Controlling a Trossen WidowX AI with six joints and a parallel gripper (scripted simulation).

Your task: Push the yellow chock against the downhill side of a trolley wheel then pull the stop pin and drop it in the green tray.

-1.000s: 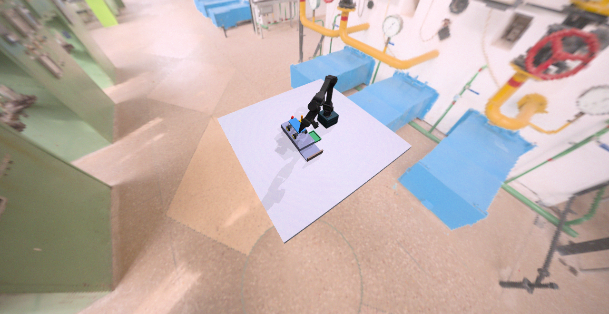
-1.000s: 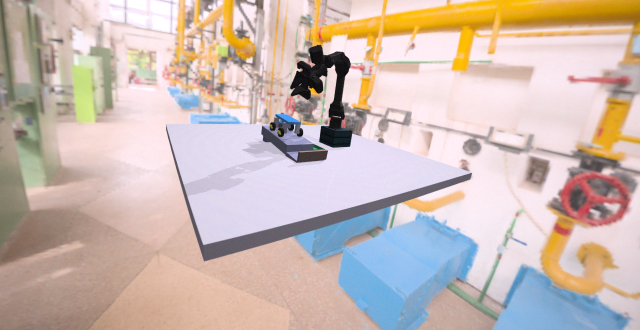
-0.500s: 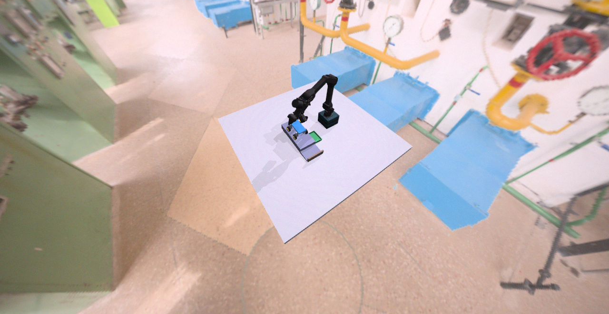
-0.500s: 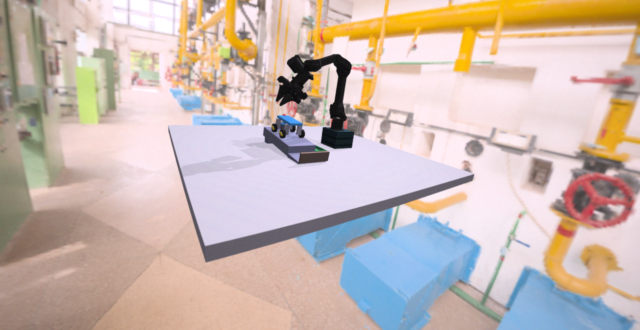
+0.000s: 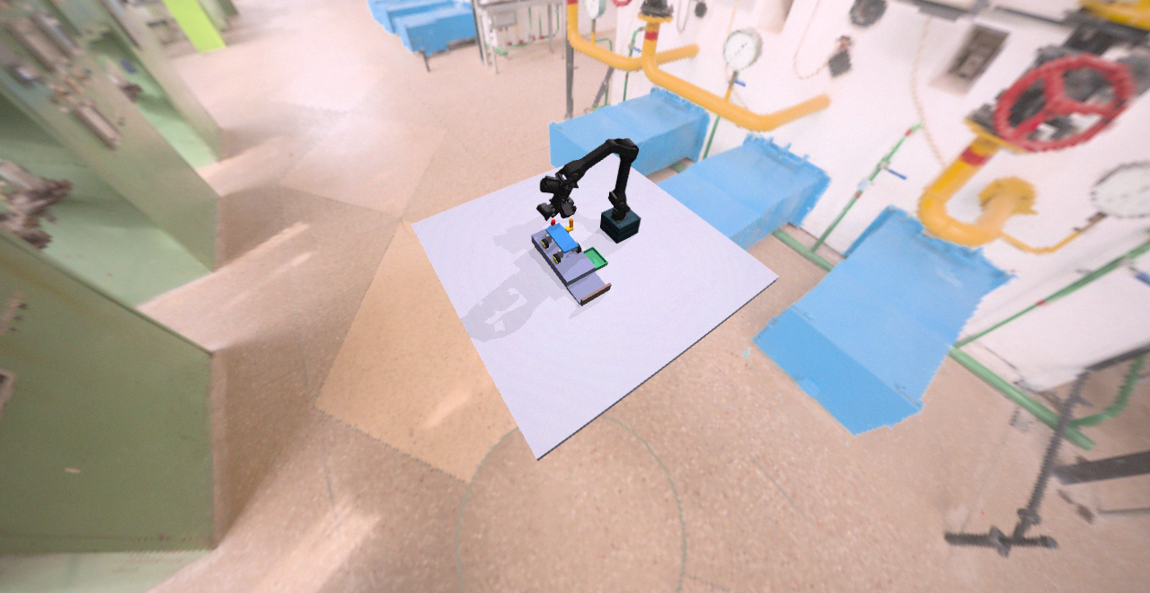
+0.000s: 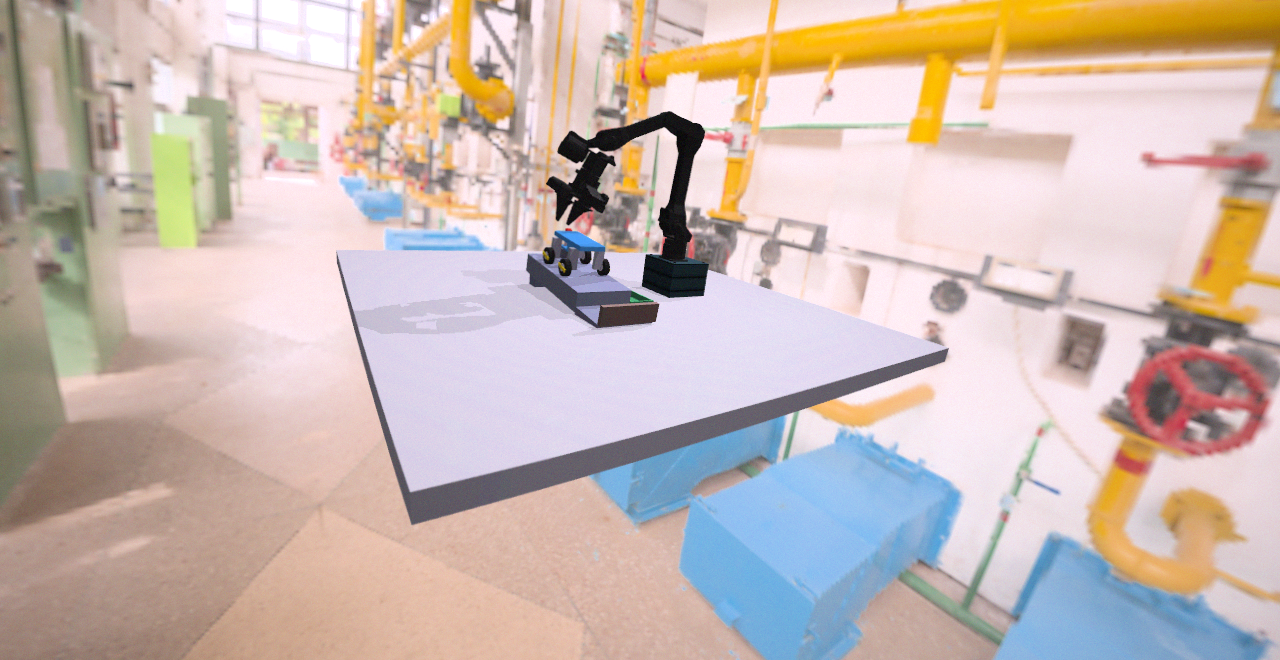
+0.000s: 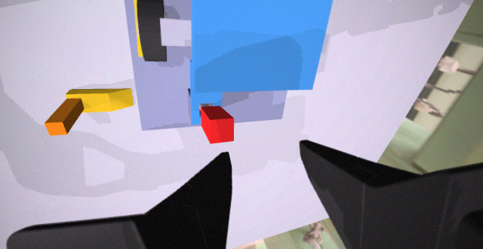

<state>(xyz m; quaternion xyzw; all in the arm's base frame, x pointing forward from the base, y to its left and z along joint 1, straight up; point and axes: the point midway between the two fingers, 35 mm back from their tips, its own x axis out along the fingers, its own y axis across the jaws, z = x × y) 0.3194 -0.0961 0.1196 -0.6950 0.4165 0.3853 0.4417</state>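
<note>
Open claw above the ramp

The claw (image 5: pixel 556 217) (image 6: pixel 569 219) (image 7: pixel 264 153) is open, with nothing between its fingers. The pin (image 5: pixel 552 223) (image 7: pixel 217 125) stands at the uphill end of the trolley (image 5: pixel 562 238) (image 6: pixel 580 240) (image 7: pixel 260 34). The chock (image 5: pixel 570 225) (image 7: pixel 99 100) lies beside the ramp (image 5: pixel 572 267) (image 6: pixel 586 284) (image 7: pixel 162 94), on the counter (image 5: pixel 611 348) (image 6: pixel 626 387) (image 7: pixel 272 196).

Top cam: high, oblique, well back from the table (image 5: pixel 643 331) (image 6: pixel 626 387) (image 7: pixel 264 204), looking down across it toward the arm's base (image 5: pixel 621 237) (image 6: pixel 674 277) and wall. Ext. cam: lower, shallower angle, also well back, facing same general way; both share whole arm, ramp (image 5: pixel 569 269) (image 6: pixel 581 287) (image 7: pixel 166 106) and trolley (image 5: pixel 562 238) (image 6: pixel 580 241) (image 7: pixel 256 34). Wrist cam: close-up, looking down past fingertips at uphill ramp end, trolley part shared w/ other two.
</note>
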